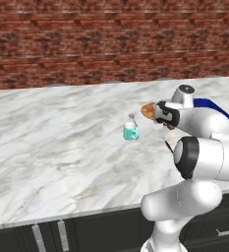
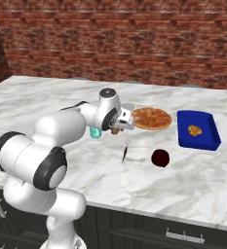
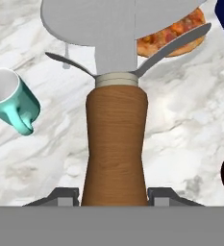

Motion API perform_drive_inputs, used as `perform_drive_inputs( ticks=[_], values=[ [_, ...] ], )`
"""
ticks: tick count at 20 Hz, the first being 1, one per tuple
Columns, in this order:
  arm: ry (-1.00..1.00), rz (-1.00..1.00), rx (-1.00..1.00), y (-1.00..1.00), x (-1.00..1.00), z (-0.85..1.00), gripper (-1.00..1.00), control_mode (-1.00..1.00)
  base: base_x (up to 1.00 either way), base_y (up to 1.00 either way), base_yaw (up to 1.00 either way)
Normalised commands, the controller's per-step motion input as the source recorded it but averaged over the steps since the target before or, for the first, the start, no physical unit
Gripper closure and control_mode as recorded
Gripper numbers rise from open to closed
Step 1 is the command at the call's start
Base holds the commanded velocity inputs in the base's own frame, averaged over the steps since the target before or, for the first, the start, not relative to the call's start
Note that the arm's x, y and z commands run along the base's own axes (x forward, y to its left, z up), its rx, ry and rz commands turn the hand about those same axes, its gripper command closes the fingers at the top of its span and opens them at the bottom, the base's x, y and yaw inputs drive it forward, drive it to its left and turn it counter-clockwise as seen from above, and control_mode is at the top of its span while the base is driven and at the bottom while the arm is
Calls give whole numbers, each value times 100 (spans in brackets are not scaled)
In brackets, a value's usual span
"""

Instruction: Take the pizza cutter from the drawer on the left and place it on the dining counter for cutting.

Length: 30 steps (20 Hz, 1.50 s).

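My gripper (image 3: 112,194) is shut on the pizza cutter (image 3: 116,144). Its orange-brown wooden handle sits between the two fingers, and the grey wheel blade points away from the hand toward the dining counter (image 3: 190,120). From the right base view the gripper (image 2: 116,127) hangs just above the marble dining counter (image 2: 47,97), between a teal mug and a pizza, with a bit of brown handle (image 2: 115,130) showing under it. In the left base view the gripper (image 1: 167,123) is right of the mug, over the dining counter (image 1: 62,147). The drawer is below the counter edge.
A teal mug (image 1: 130,132) stands just left of the hand. A pizza (image 2: 151,118) lies to the right, then a blue tray (image 2: 198,129) holding a piece of food. A dark red round thing (image 2: 160,157) sits nearer the front edge. A brick wall (image 2: 134,44) runs behind.
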Motion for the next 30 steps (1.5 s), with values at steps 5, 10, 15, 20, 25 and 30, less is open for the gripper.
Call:
perform_drive_inputs(
  ticks=[5,10,15,20,25,30],
  values=[
    [0,-2,0,0,41,-1,100,-100,0,0,0],
    [0,-1,0,0,34,-14,100,-100,0,0,0],
    [0,0,0,0,29,-23,100,-100,0,0,0],
    [0,0,0,0,28,-24,100,-100,0,0,0],
    [0,0,0,-5,19,-15,100,-100,0,0,0],
    [0,0,0,-16,20,-22,100,-100,0,0,0]
  ],
)
